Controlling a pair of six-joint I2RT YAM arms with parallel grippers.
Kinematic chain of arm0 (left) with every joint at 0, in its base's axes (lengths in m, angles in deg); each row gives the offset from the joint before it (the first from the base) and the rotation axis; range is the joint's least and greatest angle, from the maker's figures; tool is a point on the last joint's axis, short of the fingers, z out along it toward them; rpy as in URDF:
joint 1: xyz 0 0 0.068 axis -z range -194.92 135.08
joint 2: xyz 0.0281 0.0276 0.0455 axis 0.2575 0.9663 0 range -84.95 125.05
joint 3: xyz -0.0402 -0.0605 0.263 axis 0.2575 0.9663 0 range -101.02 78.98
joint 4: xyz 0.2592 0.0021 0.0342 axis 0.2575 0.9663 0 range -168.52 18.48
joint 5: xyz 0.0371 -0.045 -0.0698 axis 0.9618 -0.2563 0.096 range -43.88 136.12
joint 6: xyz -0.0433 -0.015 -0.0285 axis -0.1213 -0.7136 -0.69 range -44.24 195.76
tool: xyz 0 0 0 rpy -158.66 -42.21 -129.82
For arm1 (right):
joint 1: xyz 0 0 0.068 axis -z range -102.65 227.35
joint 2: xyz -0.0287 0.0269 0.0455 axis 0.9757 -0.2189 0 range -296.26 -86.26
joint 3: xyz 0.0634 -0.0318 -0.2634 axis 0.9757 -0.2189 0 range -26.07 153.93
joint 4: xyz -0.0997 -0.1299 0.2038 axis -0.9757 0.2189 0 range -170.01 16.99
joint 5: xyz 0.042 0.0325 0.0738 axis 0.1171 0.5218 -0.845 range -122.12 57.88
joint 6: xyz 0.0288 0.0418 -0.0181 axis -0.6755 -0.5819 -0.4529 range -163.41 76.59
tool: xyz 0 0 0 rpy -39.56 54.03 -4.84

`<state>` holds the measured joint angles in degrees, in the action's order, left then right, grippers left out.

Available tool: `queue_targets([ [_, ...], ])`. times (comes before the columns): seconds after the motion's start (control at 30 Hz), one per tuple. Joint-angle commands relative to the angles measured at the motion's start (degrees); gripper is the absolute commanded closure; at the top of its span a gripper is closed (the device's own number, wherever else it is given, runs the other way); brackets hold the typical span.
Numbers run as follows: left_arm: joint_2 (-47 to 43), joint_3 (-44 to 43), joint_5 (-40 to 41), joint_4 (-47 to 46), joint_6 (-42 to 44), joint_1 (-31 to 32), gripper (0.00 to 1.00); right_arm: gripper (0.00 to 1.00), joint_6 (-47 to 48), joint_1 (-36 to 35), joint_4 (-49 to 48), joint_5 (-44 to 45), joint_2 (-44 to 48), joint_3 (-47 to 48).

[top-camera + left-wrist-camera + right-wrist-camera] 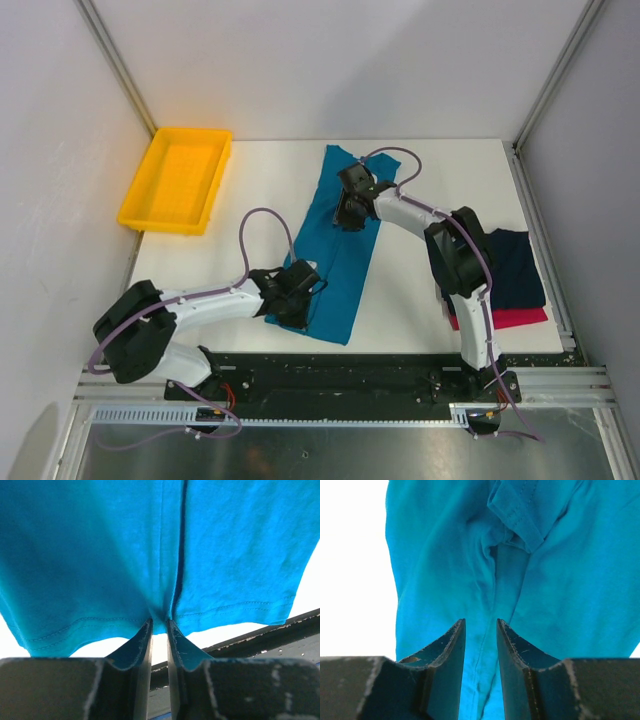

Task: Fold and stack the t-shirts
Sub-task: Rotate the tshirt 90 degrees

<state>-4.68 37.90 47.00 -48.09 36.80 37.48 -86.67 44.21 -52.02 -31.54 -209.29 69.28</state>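
Teal-blue t-shirt (pixel 335 250): It is bright blue-green and soft. It lies on the white table (pixel 250 180) as one long strip, folded along its length and a bit slanted.

Its near end: From my left wrist I see the bottom hem (pixel 100 622) with a neat row of stitches. A dark crease runs up the middle of the cloth.

Its far end: From my right wrist I see wrinkles and a small flap (pixel 517 512) with a stitched edge.

My left gripper (pixel 297 290): It is at the near end of the strip. My two fingers (pixel 140 650) are pressed almost together, and the hem bunches up right at their tips. I am pinching the teal-blue t-shirt there. The rest of the shirt stretches away in front of my tips.

My right gripper (pixel 350 205): It sits on the far part of the same strip. My fingers (pixel 447 650) stand a little apart, and blue cloth shows in the gap between them. I cannot tell if I am holding the cloth or only resting over it.

Dark navy t-shirt (pixel 515 262): It lies folded well off to the right of my right gripper.

Red-pink t-shirt (pixel 520 317): It lies under the navy one, and only its near edge peeks out.

Yellow tray (pixel 178 180): It sits far off to the left, beyond my left gripper, at the table's corner.
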Motion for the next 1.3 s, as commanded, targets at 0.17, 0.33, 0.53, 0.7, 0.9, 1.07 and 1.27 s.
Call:
queue_targets([
  [0.17, -0.3, 1.0, 0.7, -1.0, 1.2, 0.5, 0.85, 0.65, 0.7, 0.4, -0.1, 0.1, -1.5, 3.5],
  [0.33, -1.2, 0.5, 0.8, -1.0, 1.3, 0.5, 0.92, 0.65, 0.9, 0.7, -0.3, -0.7, -1.9, 3.9],
  [0.53, -2.3, 0.0, 0.0, -0.9, 1.4, 0.5, 1.00, 0.64, 1.1, 1.2, -0.4, -1.8, -2.1, 3.9],
  [0.7, -2.6, -0.1, -0.4, -1.1, 1.7, 0.5, 0.97, 0.64, 1.0, 1.5, -0.4, -1.9, -2.0, 3.8],
  [0.9, -2.4, -0.3, -1.8, -1.0, 1.9, 0.6, 0.84, 0.64, 1.0, 1.4, -0.5, -1.9, -2.0, 3.6],
  [1.07, -2.1, -0.7, -1.8, -1.1, 2.0, 0.5, 0.81, 0.64, 0.9, 1.4, -0.5, -2.0, -2.1, 3.5],
  [1.27, -2.0, -0.7, -2.1, -1.3, 2.0, 0.5, 0.80, 0.64, 0.7, 1.3, -0.5, -2.0, -2.3, 3.3],
])
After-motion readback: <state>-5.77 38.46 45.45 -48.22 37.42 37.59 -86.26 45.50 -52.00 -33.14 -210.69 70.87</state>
